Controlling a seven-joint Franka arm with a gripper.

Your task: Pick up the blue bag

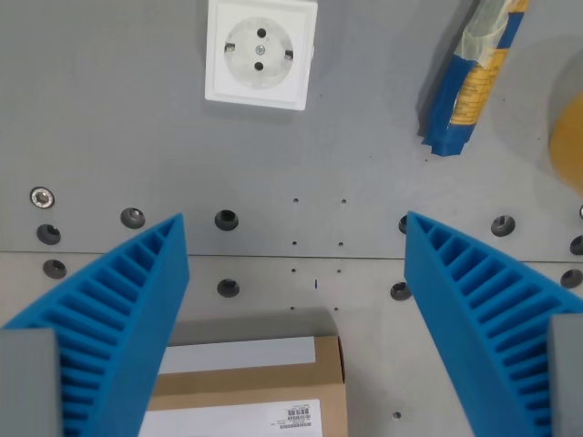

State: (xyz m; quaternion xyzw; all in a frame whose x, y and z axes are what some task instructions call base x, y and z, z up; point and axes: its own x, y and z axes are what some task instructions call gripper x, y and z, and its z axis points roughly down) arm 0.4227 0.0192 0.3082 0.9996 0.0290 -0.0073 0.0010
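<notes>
Grey table (109, 118), one blue bag (469, 86), one socket (261, 52), one cardboard box (273, 387), gripper (293, 238) open-fingered

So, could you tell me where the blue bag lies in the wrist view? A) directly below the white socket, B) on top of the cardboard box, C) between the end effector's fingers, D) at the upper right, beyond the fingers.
D: the blue bag lies at the wrist view's upper right, clear of the open end effector, whose fingers have bare table and part of the cardboard box between them.
</notes>
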